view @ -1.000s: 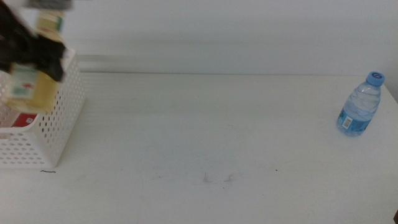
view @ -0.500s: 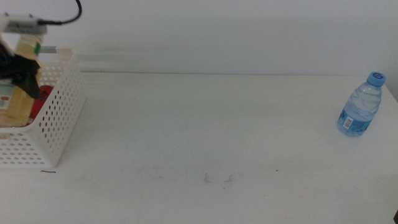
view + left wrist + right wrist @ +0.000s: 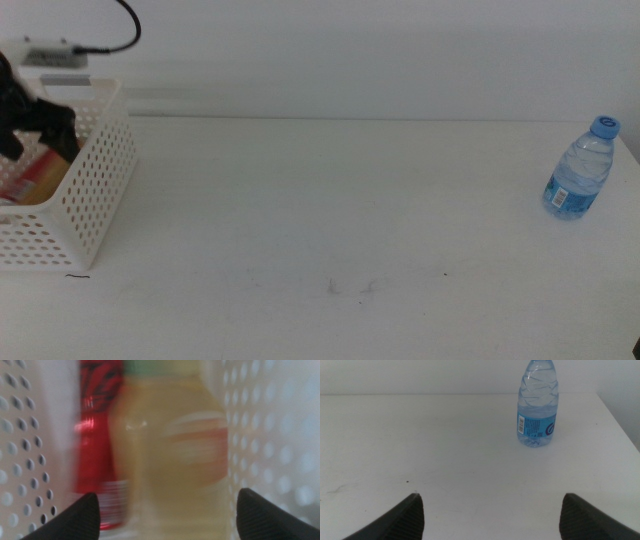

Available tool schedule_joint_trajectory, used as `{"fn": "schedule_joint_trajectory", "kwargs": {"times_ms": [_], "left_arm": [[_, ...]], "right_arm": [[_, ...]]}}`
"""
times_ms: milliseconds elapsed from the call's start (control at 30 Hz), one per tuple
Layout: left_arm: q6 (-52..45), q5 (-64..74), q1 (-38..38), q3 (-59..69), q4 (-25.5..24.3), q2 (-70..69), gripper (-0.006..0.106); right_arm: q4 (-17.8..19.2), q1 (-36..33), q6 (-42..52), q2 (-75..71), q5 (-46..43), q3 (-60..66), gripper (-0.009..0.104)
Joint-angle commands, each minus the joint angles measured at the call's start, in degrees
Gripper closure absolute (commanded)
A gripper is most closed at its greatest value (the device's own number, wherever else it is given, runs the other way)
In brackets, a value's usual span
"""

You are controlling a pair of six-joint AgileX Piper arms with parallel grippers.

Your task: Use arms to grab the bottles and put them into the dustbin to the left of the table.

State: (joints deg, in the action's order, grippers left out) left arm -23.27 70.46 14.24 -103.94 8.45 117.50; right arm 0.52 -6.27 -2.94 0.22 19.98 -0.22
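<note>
Yellow bottle (image 3: 172, 450) dropped from left hand (image 3: 35, 125) into dustbin (image 3: 95, 195), jaws spread. Upright water bottle (image 3: 537, 405) stood ahead of spread right hand (image 3: 490, 510), nearer arm.

Left hand (image 3: 35, 125) – black, white mount, black cable.

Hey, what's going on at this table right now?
A two-armed robot is clearing bottles into the white bin at the table's left end. The left pincer hangs open over the bin, above the yellow bottle, which lies inside beside a red can. One water bottle stands upright near the table's far right edge. The right pincer is open, facing that bottle from a distance and touching nothing.
</note>
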Motion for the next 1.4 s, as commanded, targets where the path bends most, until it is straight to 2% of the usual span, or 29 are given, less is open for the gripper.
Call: {"fn": "schedule_joint_trajectory", "kwargs": {"times_ms": [0,133,233,367,467,600,767,967,1367], "left_arm": [[2.71,-0.5,-0.16,-1.24,2.84,-2.62,0.007],[5.69,-0.5,-1.85,-1.24,8.21,-8.57,0.007],[5.34,-0.5,-5.07,-1.24,15.52,-13.49,0.007],[0.21,-0.5,-13.76,-1.24,23.93,-19.99,0.007],[-6.62,-0.5,-22.25,-1.24,26.83,-24.43,0.007],[-8.23,-0.5,-33.49,-1.24,24.72,-29.12,0.007],[-8.23,-1.75,-41.34,-1.24,21.06,-31.64,0.007],[-8.23,-2.46,-42.84,-1.24,22.58,-31.77,0.007],[-8.23,-2.6,-42.84,-1.24,20.95,-31.66,0.007]], "right_arm": [[0.64,0.57,0.23,-0.22,-0.61,0.22,0.01],[0.64,0.57,0.23,-0.22,-0.61,0.22,0.01],[0.64,0.57,0.23,-0.22,-0.61,0.22,0.01],[0.64,0.57,0.23,-0.22,-0.61,0.22,0.01],[0.64,0.57,0.23,-0.22,-0.61,0.22,0.01],[0.64,0.57,0.23,-0.22,-0.61,0.22,0.01],[0.64,0.57,0.23,-0.22,-0.61,0.22,0.01],[0.64,0.57,0.23,-0.22,-0.61,0.22,0.01],[1.17,0.57,0.39,-0.22,-0.72,0.22,0.01]]}}
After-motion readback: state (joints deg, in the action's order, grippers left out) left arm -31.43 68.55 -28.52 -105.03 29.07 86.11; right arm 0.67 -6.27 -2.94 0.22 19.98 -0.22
